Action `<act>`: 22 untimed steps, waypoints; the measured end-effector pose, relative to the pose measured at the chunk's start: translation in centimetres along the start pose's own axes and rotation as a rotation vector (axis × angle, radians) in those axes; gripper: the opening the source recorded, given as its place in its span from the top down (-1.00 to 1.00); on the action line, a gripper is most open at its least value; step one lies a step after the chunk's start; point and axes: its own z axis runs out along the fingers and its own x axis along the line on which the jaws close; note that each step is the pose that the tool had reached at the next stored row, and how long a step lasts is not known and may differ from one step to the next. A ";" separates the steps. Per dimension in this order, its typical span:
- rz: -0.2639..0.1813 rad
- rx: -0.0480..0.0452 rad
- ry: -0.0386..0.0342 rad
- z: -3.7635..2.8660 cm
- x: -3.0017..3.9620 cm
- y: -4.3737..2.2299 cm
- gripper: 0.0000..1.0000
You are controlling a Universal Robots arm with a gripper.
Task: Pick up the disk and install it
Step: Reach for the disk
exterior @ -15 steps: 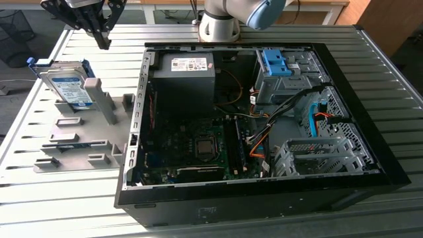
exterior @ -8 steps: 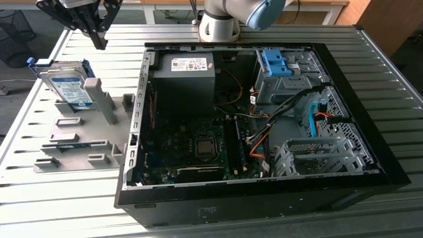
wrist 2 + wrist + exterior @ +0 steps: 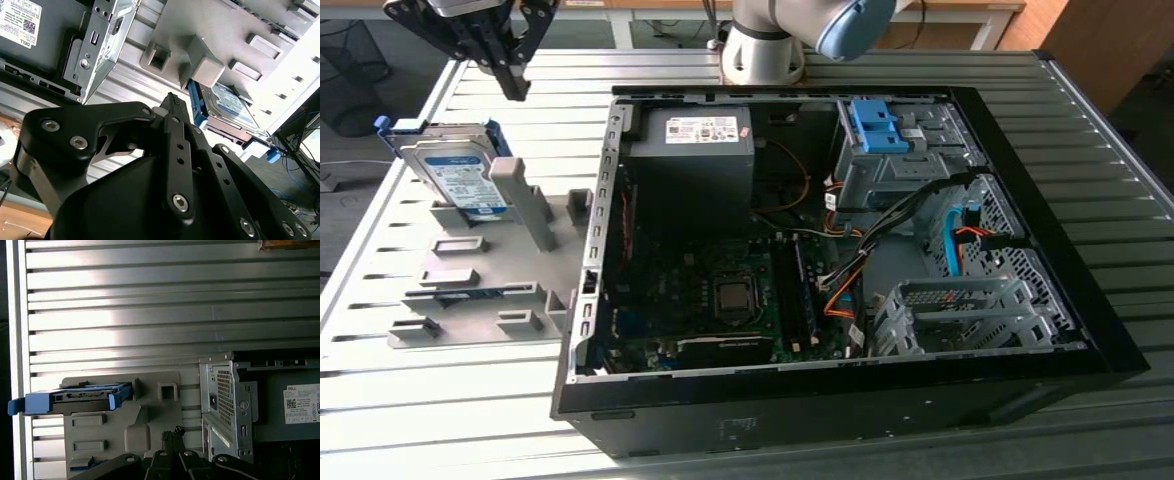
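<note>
Exterior view shows the black two-fingered end effector [image 3: 516, 90] hanging above the far corner of the ribbed metal worktop [image 3: 440, 420]. Its fingers look pressed together with nothing between them, though the angle is poor. The first wrist view [image 3: 172, 432] and second wrist view [image 3: 172, 100] show the same narrow, empty tips.

The flat silver disk with a blue-and-white label and blue plastic rails [image 3: 454, 175] lies at about 7 o'clock from the end effector, lower down and apart from it. It stands on edge in a grey plastic holding fixture [image 3: 494, 290] and leans back slightly. Its upper railed edge runs roughly 9 to 3 o'clock. In the first wrist view the disk [image 3: 75, 399] appears edge-on as a thin slab, so that top edge is what faces the fingers.

A tall grey post of the fixture [image 3: 520, 190] stands just beside the disk at its 3 o'clock. Beyond the post, at 3 o'clock again, is the open black computer case [image 3: 1067, 300], whose near metal wall [image 3: 607, 200] is close to the fixture. Inside the case, the dark power-supply box with a white sticker [image 3: 691, 150] and the blue plastic bracket on the metal drive cage [image 3: 878, 125] sit well apart from the disk.
</note>
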 end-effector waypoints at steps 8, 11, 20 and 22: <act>0.000 0.0000 0.0001 0.02 0.70 -0.04 0.79; 0.000 0.0000 0.0001 0.03 0.92 -0.06 0.79; 0.000 0.0000 0.0003 0.06 1.67 -0.09 0.79; 0.000 0.0001 0.0006 0.07 1.86 -0.10 0.79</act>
